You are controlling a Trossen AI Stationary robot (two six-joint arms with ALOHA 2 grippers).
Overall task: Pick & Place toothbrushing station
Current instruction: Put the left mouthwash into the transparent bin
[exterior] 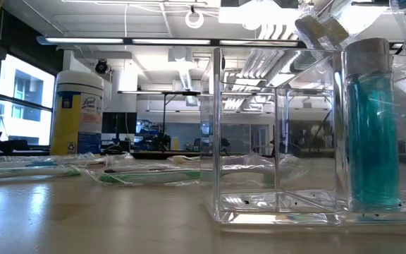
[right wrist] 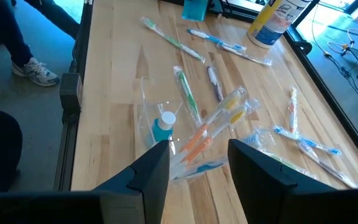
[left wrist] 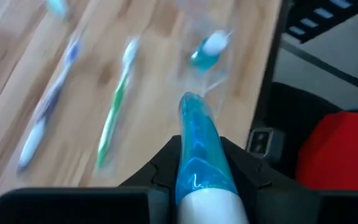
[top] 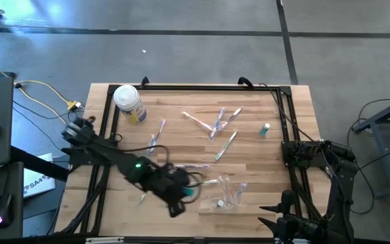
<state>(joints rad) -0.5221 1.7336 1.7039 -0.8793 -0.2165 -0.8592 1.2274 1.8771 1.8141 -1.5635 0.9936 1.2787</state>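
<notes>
High view: clear holder sits on the worktop near its front edge, right of centre. Low view shows it as a see-through box standing upright, with a teal tube upright in its right-hand compartment; the rest of it looks see-through, contents hard to tell.

Left gripper is just left of the holder, well above the worktop, closed on a blue-teal toothbrush handle that sticks out forward between the fingers. Left wrist view is blurred; beyond the held brush a green toothbrush and a blue-white toothbrush lie on the wood, plus a small teal bottle with white cap.

Loose toothbrushes are scattered across the middle of the worktop: a cluster toward the back, 1 green brush just below it, several more to the left. Right wrist view shows several still in clear wrappers, including orange-handled ones.

White-lidded jar with yellow label stands at the back left. Small teal item sits alone at the right.

Right gripper waits at the front right corner, fingers apart, holding nothing.

A person's leg and sneaker show beside the worktop.
</notes>
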